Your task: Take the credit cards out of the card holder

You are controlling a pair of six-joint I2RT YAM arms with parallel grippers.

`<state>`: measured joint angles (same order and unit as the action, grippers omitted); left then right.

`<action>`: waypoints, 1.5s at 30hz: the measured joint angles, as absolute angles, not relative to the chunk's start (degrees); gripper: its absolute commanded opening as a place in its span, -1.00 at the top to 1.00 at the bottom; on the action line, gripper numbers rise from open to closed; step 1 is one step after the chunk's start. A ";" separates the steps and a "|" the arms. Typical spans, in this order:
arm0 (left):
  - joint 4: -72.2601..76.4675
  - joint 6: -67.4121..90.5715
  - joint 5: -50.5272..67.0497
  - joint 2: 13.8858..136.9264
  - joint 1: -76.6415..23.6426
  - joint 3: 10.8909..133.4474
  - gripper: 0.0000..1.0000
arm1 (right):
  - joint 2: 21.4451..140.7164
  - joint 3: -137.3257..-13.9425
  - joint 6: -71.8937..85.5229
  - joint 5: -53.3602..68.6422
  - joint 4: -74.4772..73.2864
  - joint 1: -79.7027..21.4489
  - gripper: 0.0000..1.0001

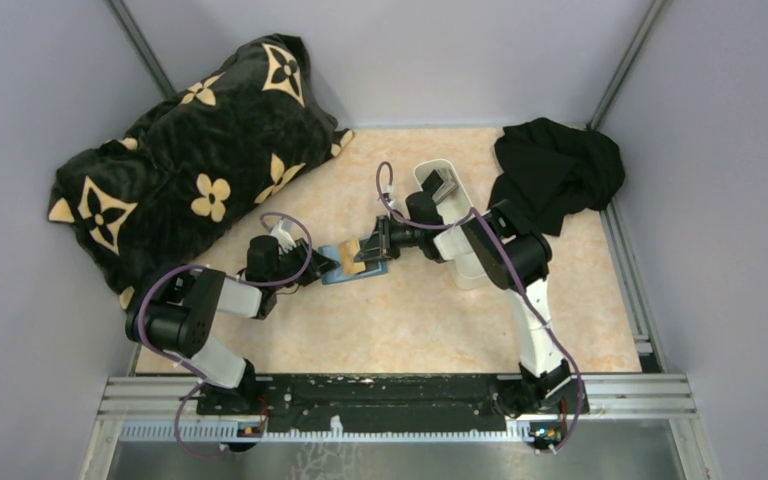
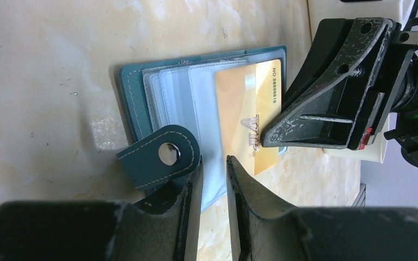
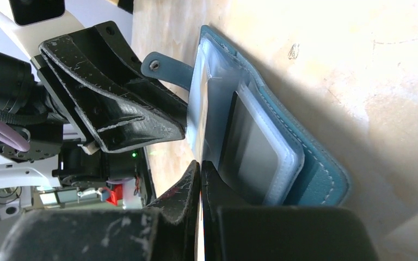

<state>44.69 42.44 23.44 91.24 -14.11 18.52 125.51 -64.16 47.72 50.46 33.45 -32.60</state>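
When drawing the gold credit card (image 2: pixel 239 103) free, treat the left side as the anchor. Hold the left gripper (image 2: pixel 213 162) low at the near edge of the card holder (image 2: pixel 133 92), fingers part-way apart, astride a clear sleeve (image 2: pixel 201 92) just beside the snap tab (image 2: pixel 160 157); cannot tell whether pinching that sleeve or only pinning it. Press down enough to stop the holder, lying open on the marbled table (image 2: pixel 43 65) between the two arms, from sliding or lifting. Mind the floppy sleeves, likely to fan up and drag along with the card.

Further right, note the gold card poking out of its sleeve, with the right gripper (image 2: pixel 269 137) closed tight, apparently nipping that exposed end. Pull straight along the line of the pocket, flat to the table, toward the right arm. Avoid twisting, apt to jam a thin card in soft plastic. Watch for slip, given only a narrow bite. Leave the dark card (image 3: pixel 250 152) in the neighbouring sleeve for a later pass. Carry on toward the white tray (image 1: pixel 465 190) at the right, a probable drop spot.
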 measured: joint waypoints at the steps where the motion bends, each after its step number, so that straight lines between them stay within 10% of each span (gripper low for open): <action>1: 44.73 42.46 23.44 91.29 -14.11 18.52 0.39 | 125.51 -64.16 47.66 50.46 33.26 -32.60 1.00; 30: 42.78 42.22 25.06 89.23 -14.11 19.31 0.03 | 106.04 -71.50 20.82 23.64 -7.35 -33.54 1.00; 45: 52.05 37.69 38.50 81.54 -14.15 22.11 -0.01 | 93.27 -66.54 14.57 44.71 -13.32 -30.98 1.00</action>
